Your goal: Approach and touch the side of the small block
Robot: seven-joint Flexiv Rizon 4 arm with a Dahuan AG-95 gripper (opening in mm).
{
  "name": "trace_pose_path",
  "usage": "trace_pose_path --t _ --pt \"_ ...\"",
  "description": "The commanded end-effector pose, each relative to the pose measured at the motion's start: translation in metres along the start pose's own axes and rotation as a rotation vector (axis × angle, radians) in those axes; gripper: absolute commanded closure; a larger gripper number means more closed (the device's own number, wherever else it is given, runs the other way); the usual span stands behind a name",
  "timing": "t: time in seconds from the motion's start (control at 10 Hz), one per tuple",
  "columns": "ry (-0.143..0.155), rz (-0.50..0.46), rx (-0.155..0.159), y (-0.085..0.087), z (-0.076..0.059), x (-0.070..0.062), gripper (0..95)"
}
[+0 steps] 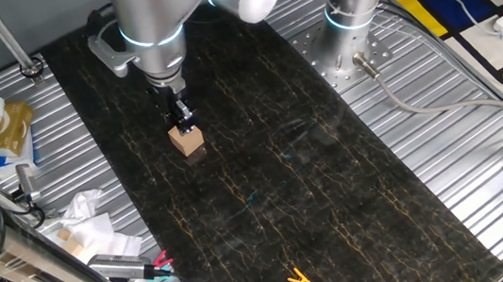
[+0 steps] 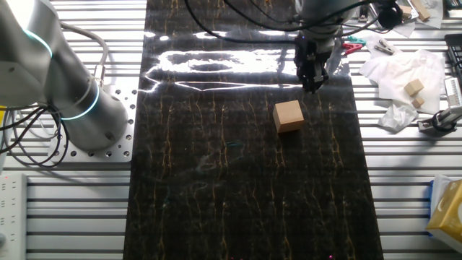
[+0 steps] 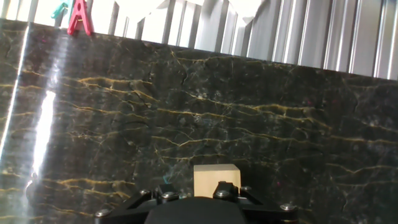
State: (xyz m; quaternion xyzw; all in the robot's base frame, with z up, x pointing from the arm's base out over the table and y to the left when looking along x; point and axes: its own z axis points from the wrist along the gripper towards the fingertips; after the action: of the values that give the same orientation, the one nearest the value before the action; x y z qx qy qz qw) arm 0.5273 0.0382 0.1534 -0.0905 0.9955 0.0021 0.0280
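The small block is a plain light-brown wooden cube standing on the black marbled mat. It also shows in the other fixed view and low in the hand view. My gripper hangs just behind the block on its far side, with its black fingers pressed together and empty. In the other fixed view my gripper stands a little apart from the block's corner, with a narrow gap showing. In the hand view the hand's black body hides the block's lower part.
A tiny yellow clip lies at the mat's near end. Red and teal clips lie beside the mat near the hand. Crumpled white paper with pale wood bits lies on the ribbed metal table. The arm's base stands beside the mat.
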Motion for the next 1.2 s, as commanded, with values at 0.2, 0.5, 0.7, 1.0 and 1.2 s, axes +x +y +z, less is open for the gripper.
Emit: trace_pose_path --t 0.2,0.5,0.7,1.0,1.2 --pt "0.033 0.047 -0.021 0.0004 0.0007 -0.0008 57.0" --pt "0.037 0.045 -0.022 0.0003 0.0010 -0.0008 57.0" --pt "0.035 0.051 -0.029 0.0002 0.0017 -0.0009 57.0" --pt "0.031 0.060 -0.042 -0.0003 0.0052 -0.0014 38.0" --pt "0.027 0.058 -0.043 -0.0009 0.0093 -0.0020 38.0"
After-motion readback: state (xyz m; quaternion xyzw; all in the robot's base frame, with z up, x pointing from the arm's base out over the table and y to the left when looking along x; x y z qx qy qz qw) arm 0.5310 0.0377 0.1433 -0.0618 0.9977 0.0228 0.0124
